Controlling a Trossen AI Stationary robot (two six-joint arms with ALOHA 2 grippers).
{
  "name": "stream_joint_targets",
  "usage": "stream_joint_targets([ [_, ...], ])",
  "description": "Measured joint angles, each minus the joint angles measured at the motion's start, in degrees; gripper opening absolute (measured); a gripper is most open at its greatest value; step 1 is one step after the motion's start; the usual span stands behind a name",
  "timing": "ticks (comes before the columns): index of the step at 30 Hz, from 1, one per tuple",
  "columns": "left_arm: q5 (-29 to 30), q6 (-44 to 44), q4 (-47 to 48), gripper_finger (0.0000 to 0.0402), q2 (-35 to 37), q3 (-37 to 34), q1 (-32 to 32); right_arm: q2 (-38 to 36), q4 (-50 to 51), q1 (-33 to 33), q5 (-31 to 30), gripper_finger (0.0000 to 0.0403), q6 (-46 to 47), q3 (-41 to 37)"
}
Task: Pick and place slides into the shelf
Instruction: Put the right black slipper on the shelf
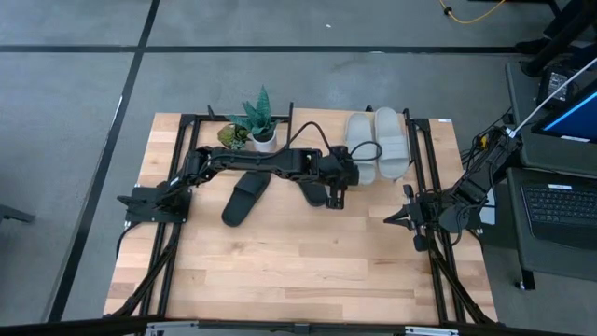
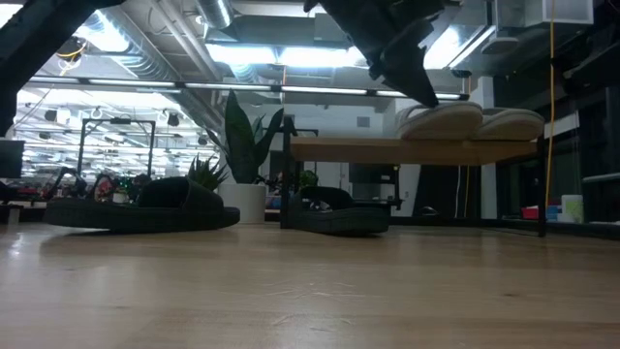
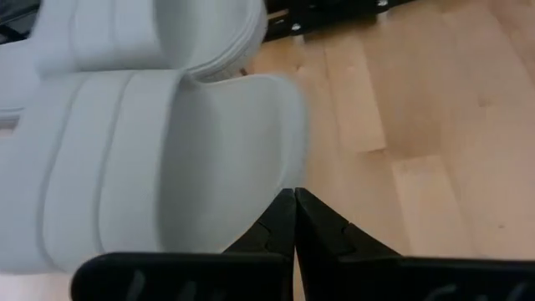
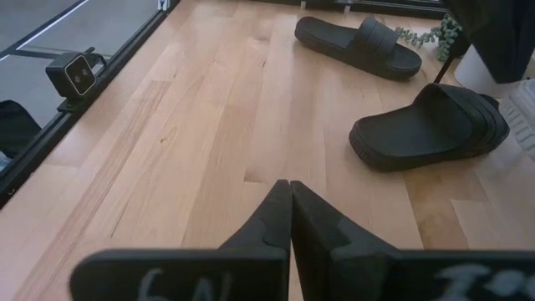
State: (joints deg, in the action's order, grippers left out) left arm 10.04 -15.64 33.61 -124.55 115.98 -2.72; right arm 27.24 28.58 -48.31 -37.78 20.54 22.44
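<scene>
Two light grey slides (image 1: 378, 147) lie side by side on the shelf's (image 2: 349, 148) wood top, soles down; the low view shows the grey slides (image 2: 470, 118) there too. One black slide (image 1: 244, 199) lies on the table. The other black slide (image 2: 334, 215) sits by the shelf's left end, partly under it. My left gripper (image 3: 294, 196) is shut and hangs just above the nearer grey slide's (image 3: 159, 176) end. In the low view the left gripper (image 2: 418, 89) points down at it. My right gripper (image 4: 290, 186) is shut and waits over the table's right side. My left gripper's shut fingertips (image 3: 284, 209) slant down from above at the rounded end (image 3: 284, 109) of the nearer grey slide. Whether they touch it, I cannot tell.
A potted plant (image 1: 263, 126) and a small succulent (image 1: 233, 136) stand at the far edge, left of the shelf. Black frame rails (image 1: 431, 196) run along both table sides. A laptop (image 1: 560, 210) sits off the table's right. Bare wood (image 1: 298, 271) fills the near half.
</scene>
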Motion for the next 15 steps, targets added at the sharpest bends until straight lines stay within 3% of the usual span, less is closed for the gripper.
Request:
stream_joint_targets([
  [7,0.51,-1.38,0.39,0.0,0.36,0.0,0.71,0.0,0.0,0.01,0.0,0.0006,0.01,0.0],
  [15,6.02,-5.97,4.08,0.0,2.4,3.57,3.73,-0.02,-0.23,0.0,0.0,0.0006,-1.27,0.0],
])
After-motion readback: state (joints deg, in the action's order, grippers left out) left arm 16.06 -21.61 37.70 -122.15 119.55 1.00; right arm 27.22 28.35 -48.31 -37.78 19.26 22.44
